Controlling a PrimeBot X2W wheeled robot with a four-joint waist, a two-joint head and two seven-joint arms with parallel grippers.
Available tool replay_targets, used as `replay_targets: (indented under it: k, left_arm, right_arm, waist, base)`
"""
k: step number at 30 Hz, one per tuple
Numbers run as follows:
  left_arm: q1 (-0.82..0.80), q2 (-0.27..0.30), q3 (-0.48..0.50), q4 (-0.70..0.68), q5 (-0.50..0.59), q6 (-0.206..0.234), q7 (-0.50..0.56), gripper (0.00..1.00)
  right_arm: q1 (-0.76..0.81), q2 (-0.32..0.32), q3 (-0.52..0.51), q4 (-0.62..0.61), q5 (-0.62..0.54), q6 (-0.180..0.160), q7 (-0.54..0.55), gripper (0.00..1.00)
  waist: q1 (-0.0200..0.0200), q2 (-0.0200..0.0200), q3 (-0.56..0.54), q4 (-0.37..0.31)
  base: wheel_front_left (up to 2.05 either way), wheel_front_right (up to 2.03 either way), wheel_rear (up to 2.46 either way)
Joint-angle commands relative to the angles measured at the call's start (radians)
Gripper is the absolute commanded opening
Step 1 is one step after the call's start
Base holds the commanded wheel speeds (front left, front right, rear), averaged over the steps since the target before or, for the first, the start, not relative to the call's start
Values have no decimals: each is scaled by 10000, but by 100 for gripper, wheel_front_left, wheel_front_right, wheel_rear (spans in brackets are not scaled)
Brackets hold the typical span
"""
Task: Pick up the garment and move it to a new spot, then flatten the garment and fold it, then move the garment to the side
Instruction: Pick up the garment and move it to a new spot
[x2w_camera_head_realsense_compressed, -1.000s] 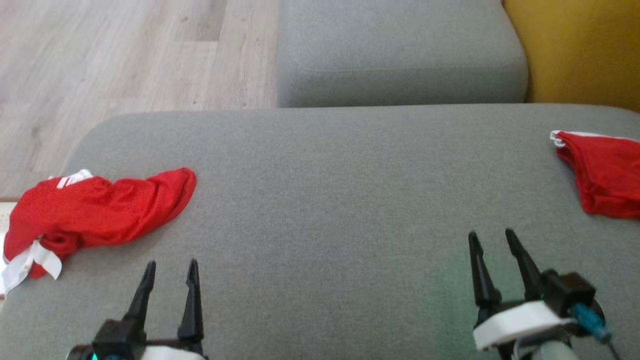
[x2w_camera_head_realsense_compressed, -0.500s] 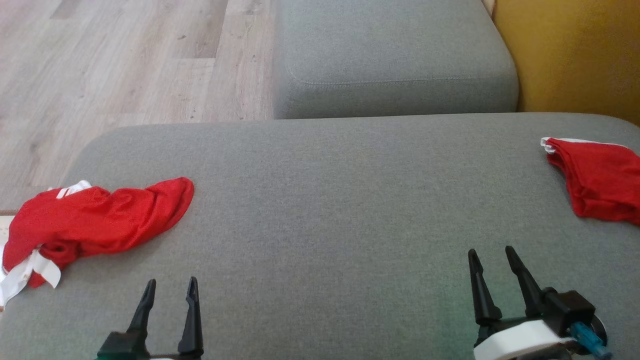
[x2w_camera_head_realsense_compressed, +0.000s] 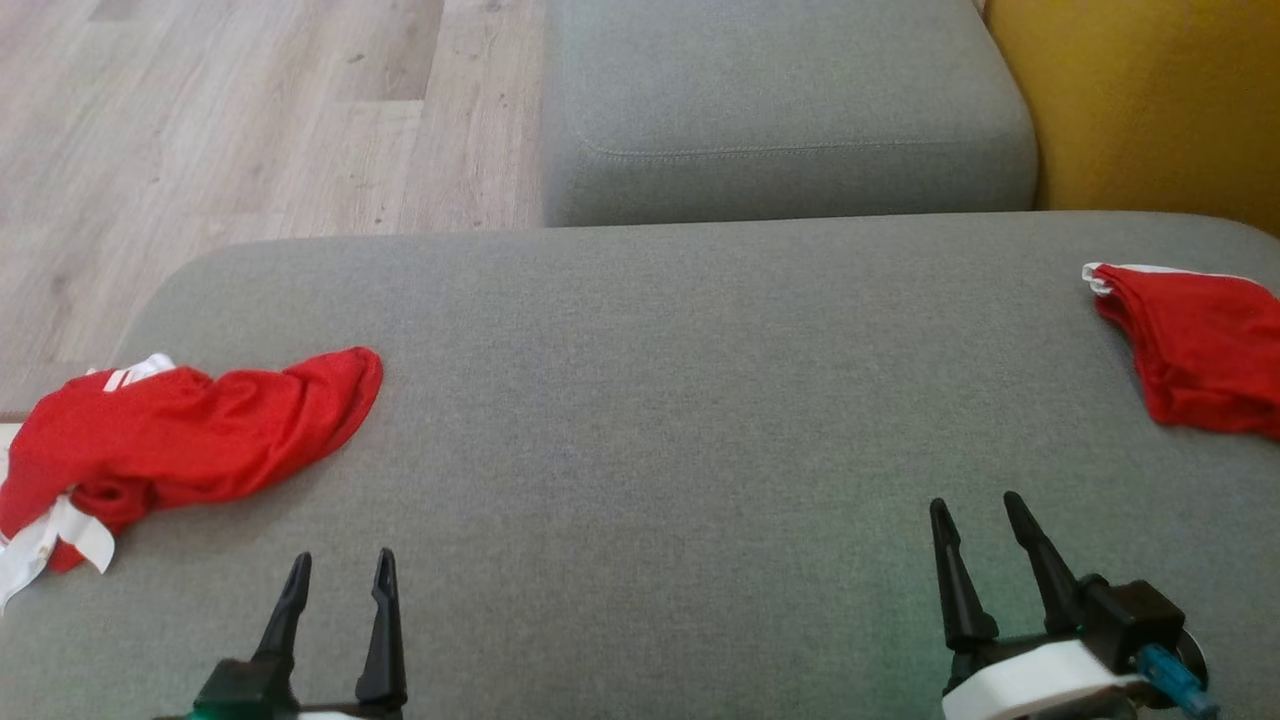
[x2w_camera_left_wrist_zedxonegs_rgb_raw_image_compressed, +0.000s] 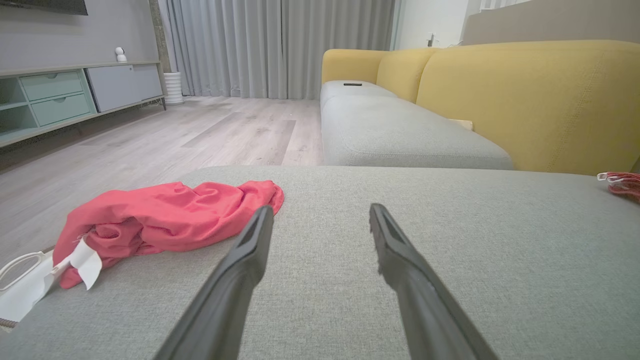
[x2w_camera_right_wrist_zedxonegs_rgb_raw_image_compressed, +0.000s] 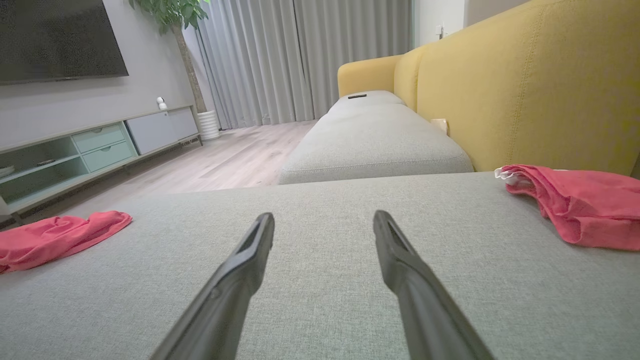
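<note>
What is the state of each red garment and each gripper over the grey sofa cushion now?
Red mesh garment with white trim, left: crumpled, lying on the grey fabric cushion, not held.
Red garment with white edge, right: folded, lying on the cushion, partly out of frame.
Left gripper: open, empty.
Right gripper: open, empty.

The crumpled red garment (x2w_camera_head_realsense_compressed: 190, 440) at the left end of the grey cushion (x2w_camera_head_realsense_compressed: 650, 400) is getting clipped by the frame, white band and all. The second red garment (x2w_camera_head_realsense_compressed: 1195, 345) at the cushion's right end is running off the edge too, so I'm not seeing its far side. The left tool (x2w_camera_head_realsense_compressed: 343, 556), at the cushion's near edge, is showing just its fingers. The small dark thing (x2w_camera_left_wrist_zedxonegs_rgb_raw_image_compressed: 352, 84) on the seat (x2w_camera_left_wrist_zedxonegs_rgb_raw_image_compressed: 400, 135) beyond the cushion is looking too tiny to tell.
</note>
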Motion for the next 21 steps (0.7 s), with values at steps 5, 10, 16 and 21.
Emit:
replay_targets:
  k: [5,10,16,21]
  left_arm:
    - [-727,-16,339,-333,-14,18,-57,100]
    - [-822,-16,320,-294,-35,-1,-57,100]
    - [-881,-16,347,-312,-32,0,-57,100]
    - [-846,-16,438,-370,18,25,-57,100]
  right_arm:
    - [-434,-38,230,-254,-15,67,-112,100]
    - [-489,-38,191,-210,-42,67,-112,100]
    - [-426,-38,199,-198,298,67,-112,100]
    - [-275,-38,309,-146,652,67,-112,100]
  waist:
    - [1,-1,67,7]
    - [1,-1,104,69]
    - [1,-1,148,385]
    - [1,-1,221,950]
  base:
    - [0,0,0]
    - [0,0,0]
    - [0,0,0]
    - [0,0,0]
